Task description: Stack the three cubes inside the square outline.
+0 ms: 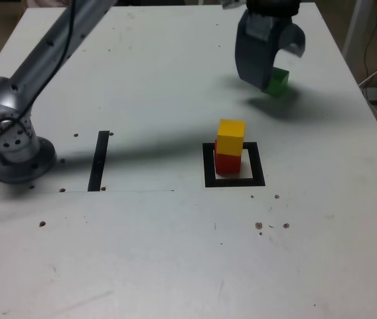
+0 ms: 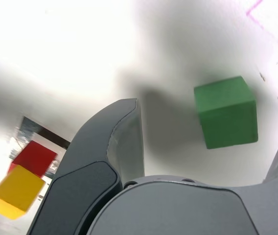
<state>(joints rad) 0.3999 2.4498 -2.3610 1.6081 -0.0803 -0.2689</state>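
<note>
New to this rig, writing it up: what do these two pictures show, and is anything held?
One robot arm ending in two jaws. The exterior view looks from off the arm across a white table; the wrist view comes from a camera on the arm's wrist.

A yellow cube sits on a red cube inside a black square outline. A green cube lies apart, beneath the open jaws. Nothing is held.

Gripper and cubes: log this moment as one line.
fingers open above green cube | green cube on table, not held | yellow cube on red cube | red cube inside square outline
</note>
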